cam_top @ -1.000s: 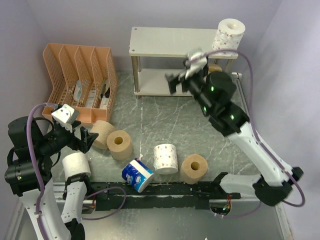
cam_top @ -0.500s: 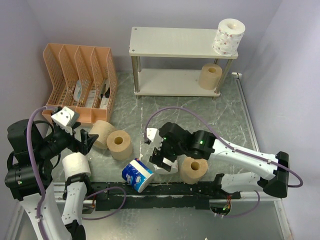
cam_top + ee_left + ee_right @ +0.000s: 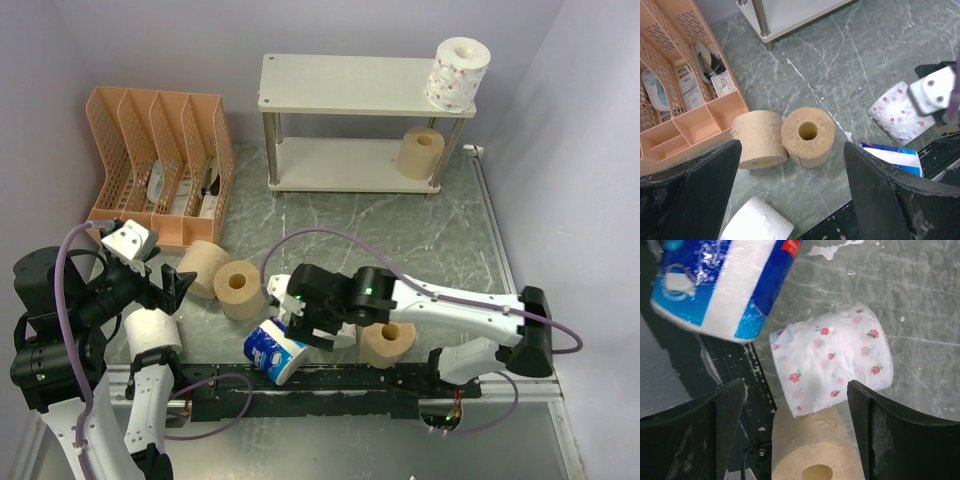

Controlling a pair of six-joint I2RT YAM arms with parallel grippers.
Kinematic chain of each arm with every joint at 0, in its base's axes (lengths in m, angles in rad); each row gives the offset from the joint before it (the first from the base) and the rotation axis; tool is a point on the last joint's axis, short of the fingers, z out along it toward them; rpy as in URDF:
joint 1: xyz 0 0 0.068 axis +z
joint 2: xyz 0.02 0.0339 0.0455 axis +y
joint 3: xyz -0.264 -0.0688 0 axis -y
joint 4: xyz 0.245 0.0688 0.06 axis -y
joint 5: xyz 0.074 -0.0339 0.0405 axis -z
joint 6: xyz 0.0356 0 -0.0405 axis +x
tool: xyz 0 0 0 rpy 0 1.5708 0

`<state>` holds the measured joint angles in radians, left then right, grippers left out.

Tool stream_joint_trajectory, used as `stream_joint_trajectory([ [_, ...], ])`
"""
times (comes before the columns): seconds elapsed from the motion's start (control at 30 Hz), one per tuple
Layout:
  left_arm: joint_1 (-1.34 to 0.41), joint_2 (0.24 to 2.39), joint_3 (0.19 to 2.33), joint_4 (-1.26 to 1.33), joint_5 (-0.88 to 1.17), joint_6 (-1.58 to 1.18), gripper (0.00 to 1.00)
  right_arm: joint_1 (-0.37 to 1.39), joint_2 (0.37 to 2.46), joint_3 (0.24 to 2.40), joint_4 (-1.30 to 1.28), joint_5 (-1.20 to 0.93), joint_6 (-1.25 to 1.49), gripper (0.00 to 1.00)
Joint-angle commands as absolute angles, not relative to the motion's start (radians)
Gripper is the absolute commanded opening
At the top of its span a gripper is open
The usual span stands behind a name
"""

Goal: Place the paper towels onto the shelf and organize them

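now, a white roll with pink rose print (image 3: 832, 360) lies on its side on the grey marbled table (image 3: 920, 285), with a tan roll (image 3: 815, 455) close against it and a blue-white wrapped roll (image 3: 720, 285) just beside. the right fingers (image 3: 695, 430) stand spread wide to either side of the printed roll, gripping nothing. on the shelf (image 3: 340, 85), another printed roll (image 3: 457, 73) stands at the top board's right end, with a tan one (image 3: 421, 152) on the board below. the left fingers (image 3: 695, 190) gape wide too, empty, above two touching tan rolls (image 3: 807, 136).
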<state>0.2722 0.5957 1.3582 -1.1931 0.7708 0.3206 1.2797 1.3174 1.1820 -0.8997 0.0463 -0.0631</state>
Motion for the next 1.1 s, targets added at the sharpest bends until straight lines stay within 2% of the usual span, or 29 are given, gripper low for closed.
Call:
stream_joint_trajectory([
  [0.0, 0.284, 0.591, 1.348, -1.164, 0.765, 0.307, 0.95, 1.340, 1.435, 1.236, -0.982, 0.271, -0.032, 0.81],
  [0.2, 0.282, 0.587, 1.347, -1.164, 0.764, 0.307, 0.95, 1.426, 1.582, 1.224, -1.058, 0.549, 0.012, 0.72],
  [0.5, 0.283, 0.592, 1.349, -1.167, 0.772, 0.311, 0.95, 1.439, 1.571, 1.208, -1.054, 0.527, -0.012, 0.66],
  [0.8, 0.283, 0.592, 1.348, -1.166, 0.770, 0.310, 0.95, 1.487, 1.581, 1.240, -1.130, 0.468, -0.024, 0.68],
  [0.93, 0.282, 0.591, 1.348, -1.166, 0.769, 0.309, 0.95, 1.488, 1.585, 1.191, -1.116, 0.494, -0.020, 0.64],
  [1.07, 0.283, 0.591, 1.349, -1.166, 0.769, 0.309, 0.95, 1.488, 1.597, 1.162, -1.096, 0.549, -0.014, 0.54],
])
